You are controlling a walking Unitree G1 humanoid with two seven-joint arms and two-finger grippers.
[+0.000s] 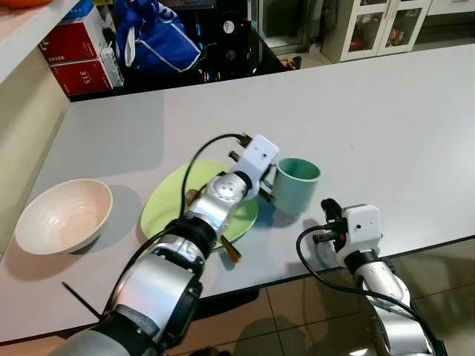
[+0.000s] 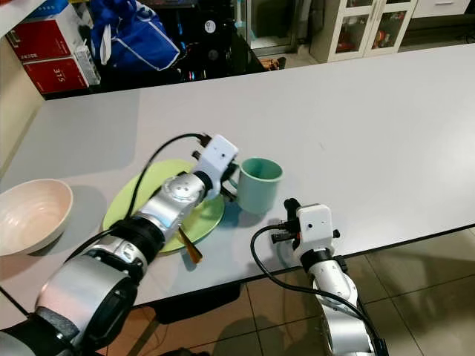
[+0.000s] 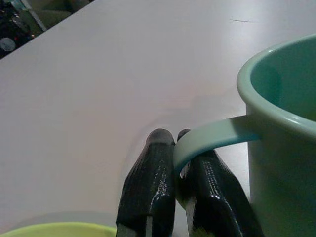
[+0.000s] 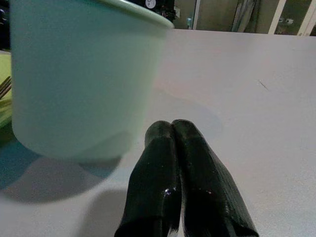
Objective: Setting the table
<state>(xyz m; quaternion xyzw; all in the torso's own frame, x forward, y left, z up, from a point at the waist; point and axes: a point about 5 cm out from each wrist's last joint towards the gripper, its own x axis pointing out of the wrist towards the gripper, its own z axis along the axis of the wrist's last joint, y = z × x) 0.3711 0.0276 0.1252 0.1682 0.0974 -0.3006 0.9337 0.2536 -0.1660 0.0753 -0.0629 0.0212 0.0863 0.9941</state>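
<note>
left pincer clenched on green mug handle; right pincer closed, empty.

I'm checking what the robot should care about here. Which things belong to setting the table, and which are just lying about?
For the job:
mug, handle pinched by the left gripper
green plate
bowl
utensil sticking out past the plate's edge
right gripper, shut, near the mug

Lying about:
red boxes
blue bag
cabinet
</note>
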